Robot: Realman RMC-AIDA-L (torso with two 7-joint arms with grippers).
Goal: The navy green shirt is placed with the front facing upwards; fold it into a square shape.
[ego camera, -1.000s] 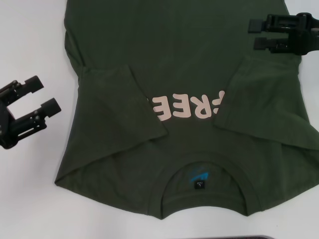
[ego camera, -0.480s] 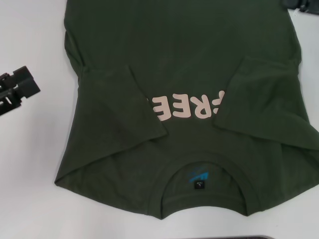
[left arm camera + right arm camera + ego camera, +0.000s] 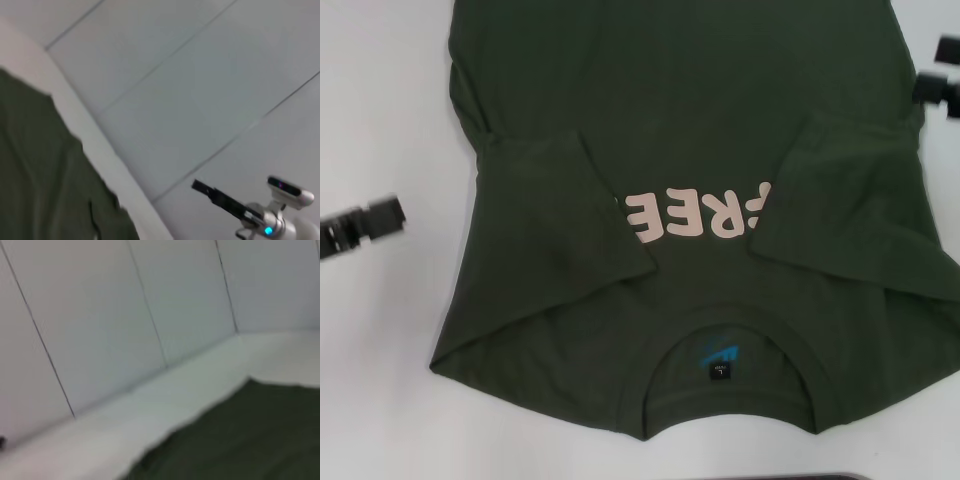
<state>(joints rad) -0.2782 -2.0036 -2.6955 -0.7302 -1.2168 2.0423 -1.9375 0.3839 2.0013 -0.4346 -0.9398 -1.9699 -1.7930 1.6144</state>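
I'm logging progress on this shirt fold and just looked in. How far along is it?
Done: both sleeves are folded inward over the shirt, covering the ends of the pink letters. In hand: nothing; the left gripper is raised above the table beside the shirt, the right gripper at its far edge, neither gripping cloth. Left: the body is not yet folded; collar remains exposed.

The shirt (image 3: 680,130) is shown in dark olive green, with pale pink block letters (image 3: 695,212) across the chest. A small black label (image 3: 720,372) under a bright blue mark (image 3: 717,352) is seen inside the ribbed green collar (image 3: 735,330). The counter (image 3: 380,120) is rendered plain white. The left hand (image 3: 365,222) and right hand (image 3: 942,85) are seen in black.
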